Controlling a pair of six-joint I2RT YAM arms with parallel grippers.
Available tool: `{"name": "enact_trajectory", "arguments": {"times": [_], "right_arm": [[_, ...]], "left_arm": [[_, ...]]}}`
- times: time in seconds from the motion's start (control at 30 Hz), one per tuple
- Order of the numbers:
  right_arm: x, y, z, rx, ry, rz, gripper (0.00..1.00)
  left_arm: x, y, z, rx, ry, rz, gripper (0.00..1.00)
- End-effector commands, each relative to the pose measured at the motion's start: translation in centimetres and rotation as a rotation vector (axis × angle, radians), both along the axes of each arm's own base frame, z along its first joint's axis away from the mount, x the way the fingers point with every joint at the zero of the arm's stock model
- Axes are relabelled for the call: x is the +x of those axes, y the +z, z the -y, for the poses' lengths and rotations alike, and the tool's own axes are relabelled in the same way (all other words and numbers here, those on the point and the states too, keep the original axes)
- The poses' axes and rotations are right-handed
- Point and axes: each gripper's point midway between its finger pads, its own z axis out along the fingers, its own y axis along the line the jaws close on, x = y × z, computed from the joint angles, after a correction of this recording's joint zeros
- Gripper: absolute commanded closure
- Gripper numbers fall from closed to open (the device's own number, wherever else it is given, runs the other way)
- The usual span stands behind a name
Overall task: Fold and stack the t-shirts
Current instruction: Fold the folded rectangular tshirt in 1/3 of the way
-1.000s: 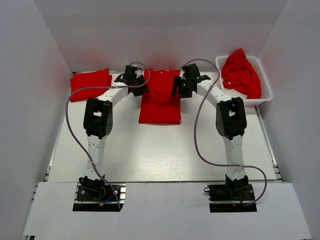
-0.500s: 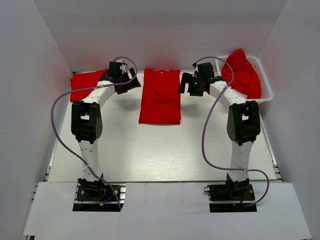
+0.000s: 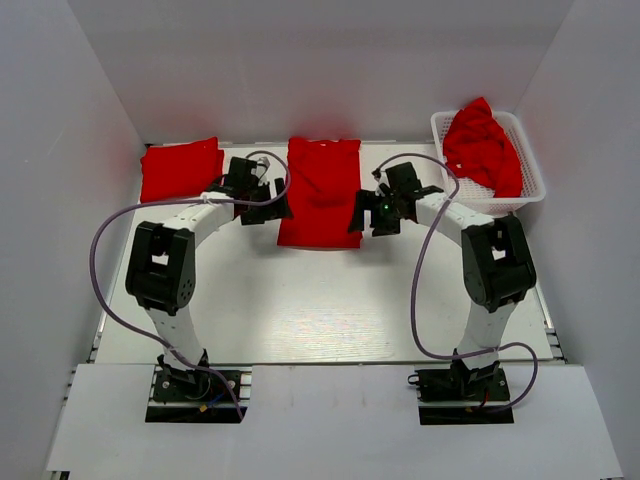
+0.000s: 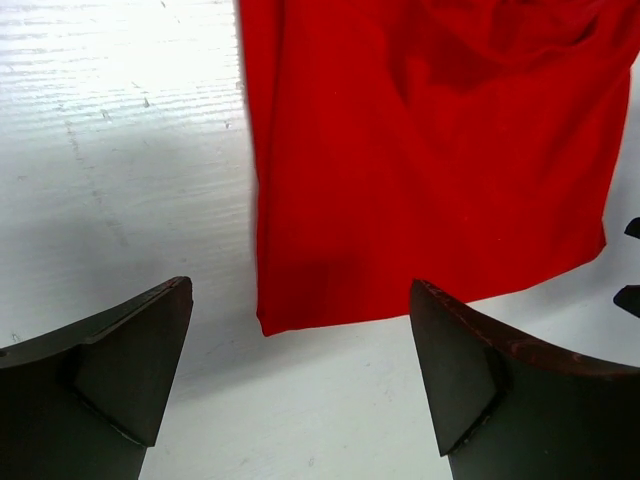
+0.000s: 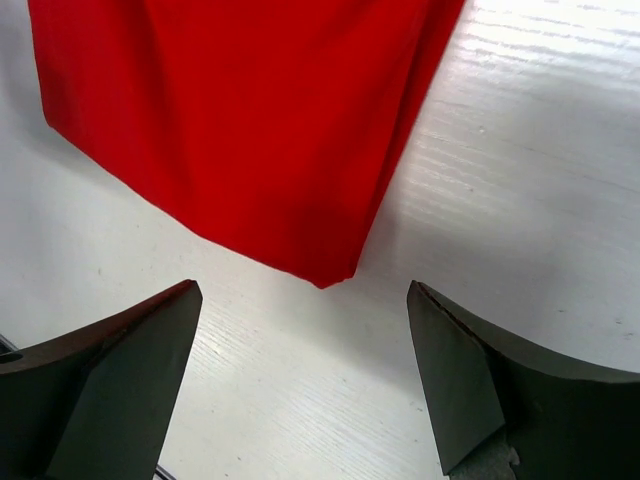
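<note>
A red t-shirt [image 3: 321,190] folded into a long strip lies flat at the table's middle back. My left gripper [image 3: 268,208] is open and empty beside its near left corner [image 4: 268,322]. My right gripper [image 3: 368,216] is open and empty beside its near right corner [image 5: 325,275]. In both wrist views the corner lies between and beyond the jaws, apart from them. A folded red t-shirt [image 3: 180,167] lies at the back left. Crumpled red t-shirts [image 3: 482,145] fill the basket.
A white lattice basket [image 3: 530,172] stands at the back right against the wall. White walls close in the table on three sides. Bare white tabletop [image 3: 320,300] lies between the shirt and the arm bases.
Both grippers have come from the shirt's far end, swung outward, then toward me to its near corners. The shirt now lies as a narrow strip.
</note>
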Motion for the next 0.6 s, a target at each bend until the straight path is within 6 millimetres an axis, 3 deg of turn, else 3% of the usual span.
{"name": "enact_trajectory", "arguments": {"times": [0.0, 0.1, 0.4, 0.57], "right_arm": [[0.1, -0.2, -1.3, 0.049, 0.014, 0.003, 0.11], [-0.4, -1.6, -1.1, 0.044, 0.004, -0.031, 0.17], [-2.6, -4.2, -1.2, 0.073, -0.005, -0.118, 0.33], [-3.2, -5.5, -1.3, 0.087, -0.028, -0.152, 0.40]], "left_arm": [[-0.2, 0.2, 0.5, 0.037, -0.033, 0.031, 0.02], [-1.3, -1.9, -0.2, 0.068, -0.020, -0.016, 0.05], [-5.0, -6.0, 0.4, 0.071, -0.059, -0.109, 0.20], [-5.6, -6.8, 0.8, 0.068, -0.075, -0.122, 0.23]]}}
